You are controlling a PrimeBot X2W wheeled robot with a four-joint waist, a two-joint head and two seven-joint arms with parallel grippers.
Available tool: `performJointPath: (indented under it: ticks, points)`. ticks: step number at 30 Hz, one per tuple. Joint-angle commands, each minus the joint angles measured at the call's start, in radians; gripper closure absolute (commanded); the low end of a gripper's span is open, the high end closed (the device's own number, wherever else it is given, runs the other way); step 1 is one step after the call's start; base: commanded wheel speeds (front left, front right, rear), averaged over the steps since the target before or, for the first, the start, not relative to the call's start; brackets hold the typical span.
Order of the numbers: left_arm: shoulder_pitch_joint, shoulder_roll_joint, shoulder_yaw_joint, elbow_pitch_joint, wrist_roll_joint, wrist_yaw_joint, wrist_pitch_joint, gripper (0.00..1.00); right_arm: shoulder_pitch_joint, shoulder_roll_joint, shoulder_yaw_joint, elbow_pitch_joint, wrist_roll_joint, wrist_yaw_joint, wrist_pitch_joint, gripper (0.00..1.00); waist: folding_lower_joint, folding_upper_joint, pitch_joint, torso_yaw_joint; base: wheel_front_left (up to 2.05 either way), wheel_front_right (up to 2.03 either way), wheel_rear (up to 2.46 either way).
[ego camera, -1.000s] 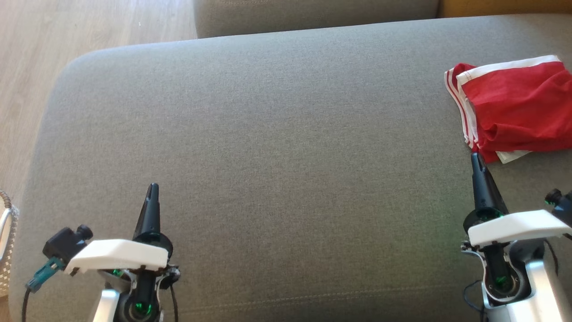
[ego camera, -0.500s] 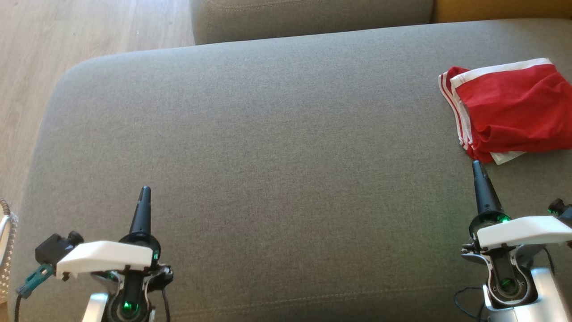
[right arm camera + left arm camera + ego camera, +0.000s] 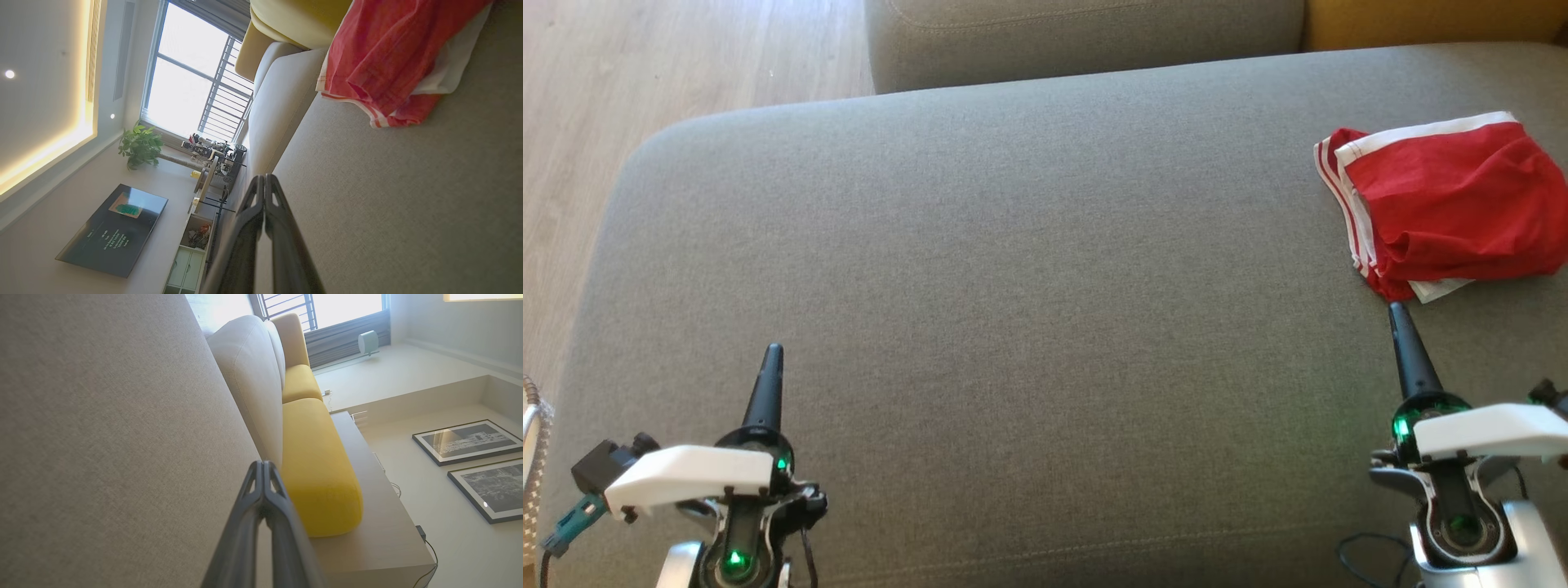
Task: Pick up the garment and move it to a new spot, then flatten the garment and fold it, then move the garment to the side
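A red, white-striped garment point(image 3: 1445, 204) is being shown bunched at upper right; left pincer point(image 3: 770, 359) and right pincer point(image 3: 1398, 316) are being held clenched.

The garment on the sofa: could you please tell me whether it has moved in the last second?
No. The garment lies just as near the yellow cushion as before; the whole view shifted, so the camera moved.

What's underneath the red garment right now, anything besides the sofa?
The red garment lies on the grey sofa cushion. A white fabric edge pokes out beneath its near side; anything else under the folds is covered.
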Motion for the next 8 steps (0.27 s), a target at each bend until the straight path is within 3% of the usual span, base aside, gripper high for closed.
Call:
performJointPath:
  ticks: [1,8]
  points:
    - [-0.044,0.019,0.033,-0.025,-0.026,-0.013,0.01,1.0,-0.014,0.002,0.011,-0.029,0.035,0.0,0.013,1.0,0.0,0.0,-0.002,-0.001,0.0,0.0,0.0]
    - [-0.045,0.019,0.051,-0.018,-0.082,-0.02,0.029,1.0,-0.01,0.002,0.008,-0.026,0.109,0.0,0.031,1.0,0.0,0.0,-0.01,-0.005,0.0,0.0,0.0]
